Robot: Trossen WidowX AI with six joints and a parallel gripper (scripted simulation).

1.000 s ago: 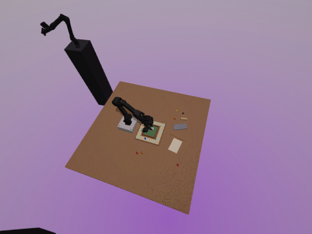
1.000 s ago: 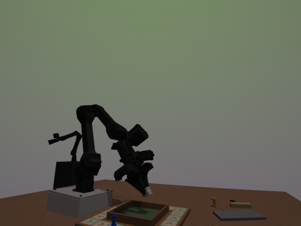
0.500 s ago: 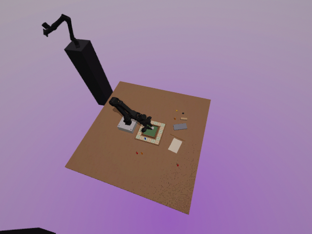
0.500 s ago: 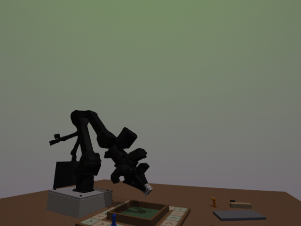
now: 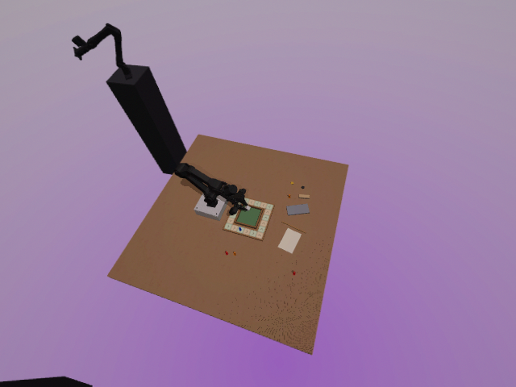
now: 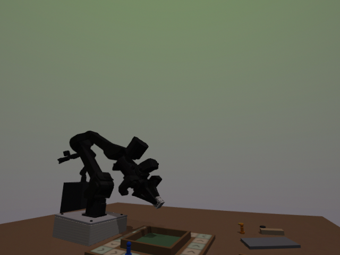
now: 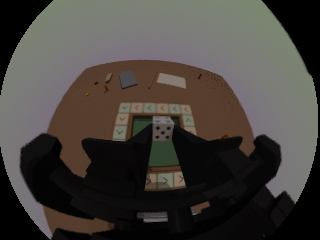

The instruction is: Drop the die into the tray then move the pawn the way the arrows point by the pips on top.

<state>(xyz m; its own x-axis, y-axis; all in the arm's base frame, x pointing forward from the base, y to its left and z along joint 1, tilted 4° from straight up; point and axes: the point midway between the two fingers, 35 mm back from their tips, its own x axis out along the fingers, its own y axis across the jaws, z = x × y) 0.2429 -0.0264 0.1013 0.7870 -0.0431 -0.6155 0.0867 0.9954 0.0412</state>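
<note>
Gripper (image 5: pixel 247 206) (image 6: pixel 156 201) (image 7: pixel 162 127) was tilted downward, jaws parted only by the width of the white die (image 5: pixel 247 207) (image 6: pixel 159 202) (image 7: pixel 163 129), which was clamped at the fingertips above the dice tray (image 5: pixel 236 223) (image 6: pixel 148 246) (image 7: pixel 131 125). Blue pawn (image 5: pixel 239 229) (image 6: pixel 128 248) stood upright on the board's (image 5: pixel 262 234) (image 6: pixel 201 240) (image 7: pixel 120 132) ring of squares, outside the tray wall. Grey slab (image 5: pixel 297 209) (image 6: pixel 270 243) (image 7: pixel 128 79) lay flat on the table (image 5: pixel 175 250) (image 6: pixel 208 217) (image 7: pixel 75 115), apart from the board.

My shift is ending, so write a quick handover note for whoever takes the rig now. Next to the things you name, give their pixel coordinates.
End effector (image 5: pixel 247 207) (image 6: pixel 158 202) (image 7: pixel 162 127): shut on the die (image 5: pixel 248 207) (image 6: pixel 159 202) (image 7: pixel 163 129), held up above the board.
Dice tray (image 5: pixel 239 225) (image 6: pixel 148 246): in the middle of the board (image 5: pixel 261 234) (image 6: pixel 201 245) (image 7: pixel 125 108).
Blue pawn (image 5: pixel 239 229) (image 6: pixel 128 249): on the ring of squares.
Done: die picked up.
Left: drop it in the tray, read the top pips, advance the pawn that many, let go, move the arm clear.
</note>
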